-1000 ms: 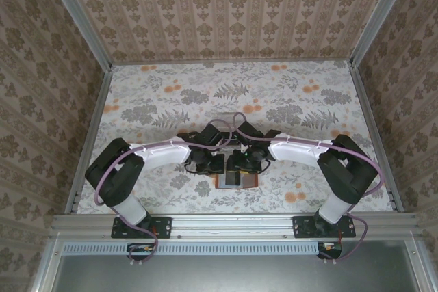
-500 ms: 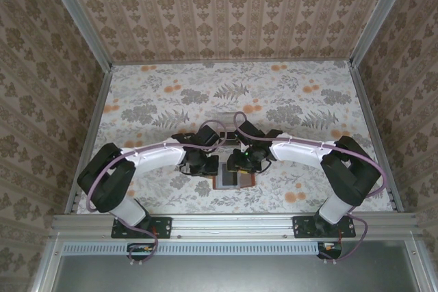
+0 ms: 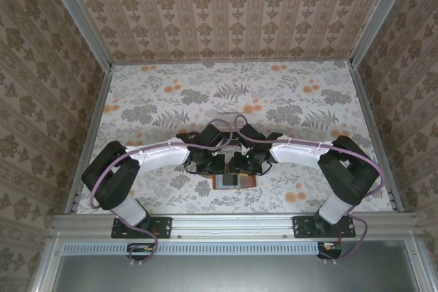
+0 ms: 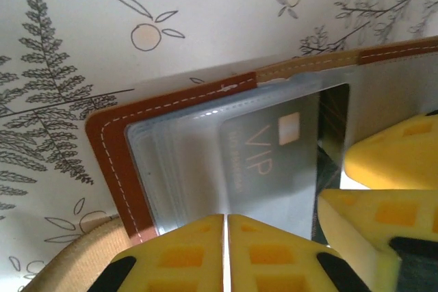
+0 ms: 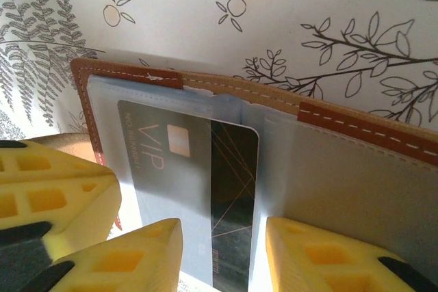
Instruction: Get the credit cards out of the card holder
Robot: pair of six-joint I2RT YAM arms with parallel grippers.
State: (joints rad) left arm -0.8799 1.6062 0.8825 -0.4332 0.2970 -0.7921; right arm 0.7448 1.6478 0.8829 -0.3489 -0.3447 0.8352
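A floral-printed tablecloth (image 3: 287,100) covers the table between wallpapered walls. Near its front edge lies the open reddish-brown leather card holder (image 4: 109,162), with a dark grey VIP credit card (image 5: 185,162) partly out of its clear sleeve. The left gripper (image 4: 226,251) has its pads pressed together at the holder's edge. The right gripper (image 5: 224,258) stands partly open astride the card's end. It seems best to pin the holder firmly, close squarely on the card, and draw it straight along the sleeve
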